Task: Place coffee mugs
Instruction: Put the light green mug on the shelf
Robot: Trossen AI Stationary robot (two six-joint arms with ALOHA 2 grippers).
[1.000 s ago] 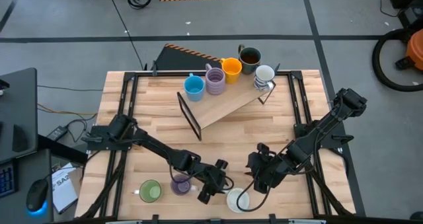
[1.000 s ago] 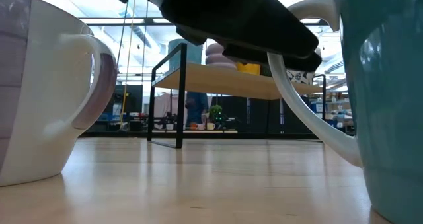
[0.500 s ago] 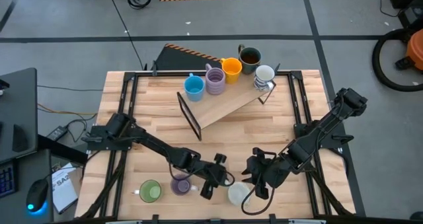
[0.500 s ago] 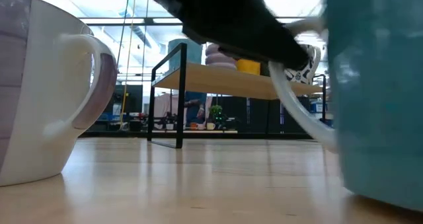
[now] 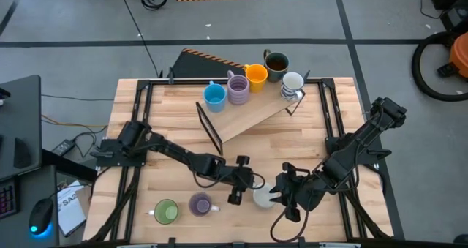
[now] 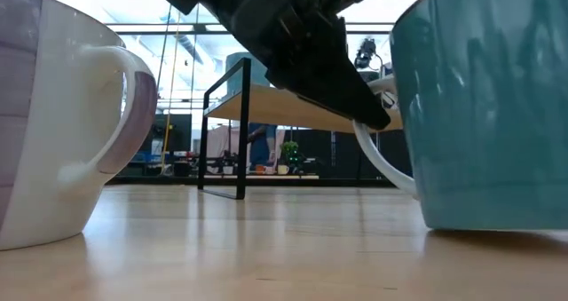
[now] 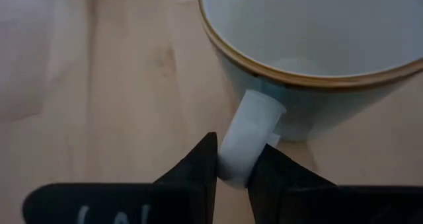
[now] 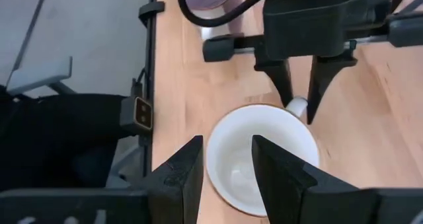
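Gripping the handle (image 7: 250, 139) of a white mug (image 5: 263, 197), the left gripper (image 5: 244, 181) is closed on it at the table's (image 5: 307, 138) front centre. The mug's rim is below the open right gripper (image 5: 281, 197) on the opposite side. Purple mug (image 5: 200, 203) and green mug (image 5: 166, 211) are nearby; five mugs are on the shelf (image 5: 252, 113).

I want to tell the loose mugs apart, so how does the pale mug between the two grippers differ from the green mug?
The pale mug has a white inside and a thin gold rim; the green mug is green inside. The pale mug is gripped: the left gripper pinches its handle and the right gripper hovers open above its rim, while the green mug stands untouched near the table's front left edge. Both stand upright on the wooden table, off the rack.
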